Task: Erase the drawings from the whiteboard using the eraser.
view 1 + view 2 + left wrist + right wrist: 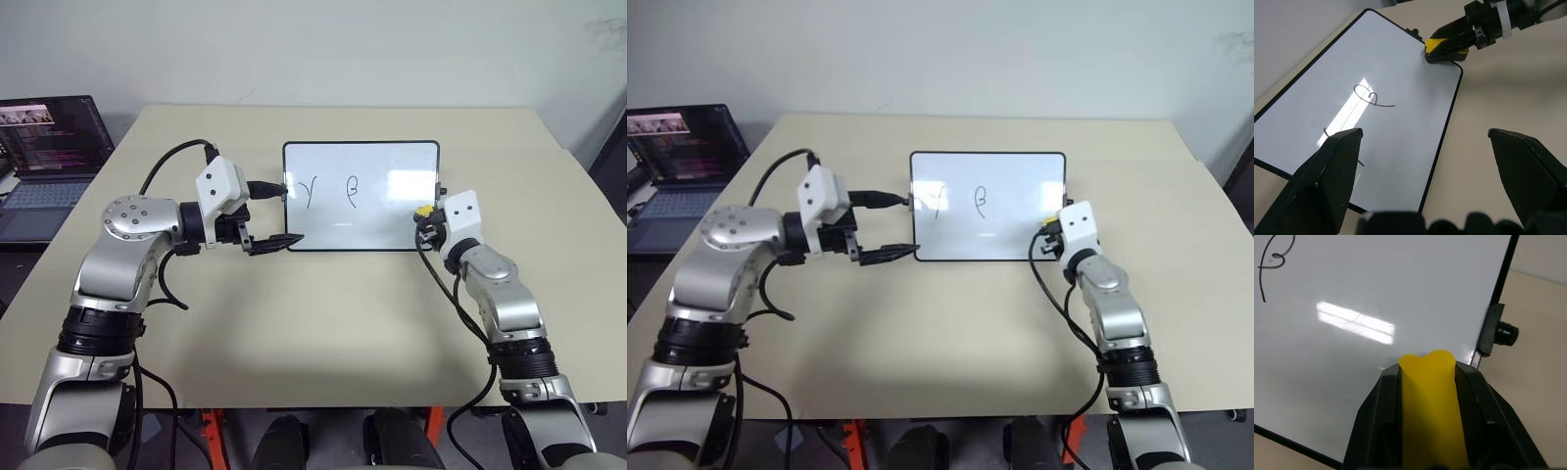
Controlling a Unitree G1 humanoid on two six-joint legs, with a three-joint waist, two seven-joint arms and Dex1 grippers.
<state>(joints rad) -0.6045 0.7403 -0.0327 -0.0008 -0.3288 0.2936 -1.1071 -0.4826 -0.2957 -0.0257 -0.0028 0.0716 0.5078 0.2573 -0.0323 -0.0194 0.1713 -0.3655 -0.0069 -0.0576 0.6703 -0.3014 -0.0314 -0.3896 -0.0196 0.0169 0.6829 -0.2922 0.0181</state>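
Beige tabletop (323,323) carried the whiteboard (361,235) near its middle, and a laptop (49,162) stood at the robot's far left, well apart from the work. The right claw (424,217) was pinching the yellow eraser (423,210), which rested at the board's right edge, close to the small black knob (1506,334) there. Two drawings (354,192) were visible on the left half and the middle of the board; the right part looked clean. The left claw (279,215) was spread, its fingers at the board's left edge, one near the side and one near the lower corner, but I could not tell if they touched the frame. The main risk, in my judgement, was that the board would slide or turn when the eraser pushed across it, because it lay loose on a smooth surface and the left claw was perhaps not really bracing it. The eraser could also catch on the frame or on the knob if it came in too low from the side. A stroke going too far left could strike the left claw. Open room was good: the tabletop was bare in front of the board, behind it and to its right, so the right arm could sweep leftward freely over the board.
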